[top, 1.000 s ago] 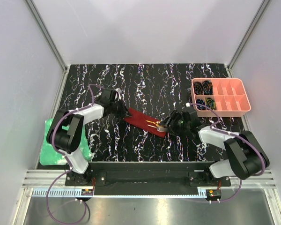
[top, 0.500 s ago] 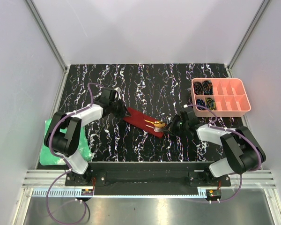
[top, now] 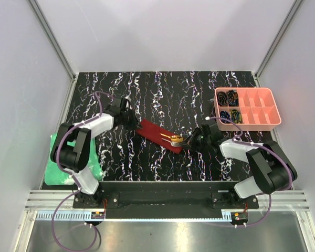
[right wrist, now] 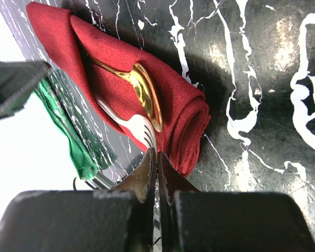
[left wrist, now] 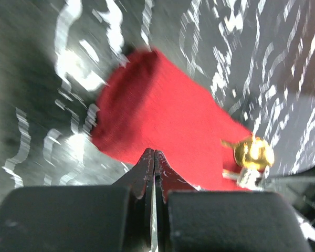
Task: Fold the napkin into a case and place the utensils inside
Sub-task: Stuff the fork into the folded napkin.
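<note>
R gripper [top: 193, 139]: backed off case [top: 153, 132] R end since earlier; jaws now together at fork [right wrist: 139, 127] tip, pinch unclear. L gripper [top: 131, 121]: together at case's L edge. Utensils [top: 174, 139]: part-tucked in case, mid-table, heads out. Advice: push heads in slowly while L pins case.

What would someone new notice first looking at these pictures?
The dark red folded cloth strip at the middle of the black marbled table, with gold-coloured metal cutlery at its right end. Next, the pink plastic compartment tray at the far right and the bright green crinkled sheet at the near left.
</note>
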Controlling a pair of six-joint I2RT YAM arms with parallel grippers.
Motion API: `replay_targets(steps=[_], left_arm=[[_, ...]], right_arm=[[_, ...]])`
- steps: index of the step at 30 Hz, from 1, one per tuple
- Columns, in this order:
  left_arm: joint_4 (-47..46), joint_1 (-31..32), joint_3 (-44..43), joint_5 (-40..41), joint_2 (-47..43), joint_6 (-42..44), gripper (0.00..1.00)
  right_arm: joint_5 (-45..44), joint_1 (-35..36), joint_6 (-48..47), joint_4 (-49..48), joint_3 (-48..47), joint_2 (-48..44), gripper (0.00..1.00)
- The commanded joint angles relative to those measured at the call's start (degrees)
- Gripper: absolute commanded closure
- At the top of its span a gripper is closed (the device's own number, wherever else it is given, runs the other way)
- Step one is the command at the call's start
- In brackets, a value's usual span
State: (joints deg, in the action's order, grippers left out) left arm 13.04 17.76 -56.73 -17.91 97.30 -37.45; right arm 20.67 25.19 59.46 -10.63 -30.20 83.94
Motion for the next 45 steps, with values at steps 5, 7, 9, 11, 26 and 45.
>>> replay_targets(steps=[5,7,9,11,26,45], left_arm=[[1.0,-2.8,-6.1,2.6,3.2,3.7,0.88],[1.3,-2.8,-6.7,3.7,4.0,4.1,0.79],[1.7,-2.9,-7.5,3.4,5.5,4.9,0.76],[2.0,-2.9,-7.8,3.1,6.5,5.0,0.74],[0.1,-2.5,-4.1,2.5,9.2,4.5,0.91],[0.3,-1.1,-1.3,3.4,3.4,4.8,0.82]], right_arm=[[1.5,0.6,0.7,-4.2,-0.7,2.2,1.0],[1.7,0.6,0.7,-4.4,-0.5,2.4,1.0],[1.8,0.6,0.7,-4.7,-0.5,2.6,1.0],[2.1,0.6,0.7,-4.9,-0.4,2.9,1.0],[2.6,2.0,1.8,-5.1,-1.7,3.2,0.98],[-1.1,4.3,-0.8,1.0,-4.5,2.0,0.61]])
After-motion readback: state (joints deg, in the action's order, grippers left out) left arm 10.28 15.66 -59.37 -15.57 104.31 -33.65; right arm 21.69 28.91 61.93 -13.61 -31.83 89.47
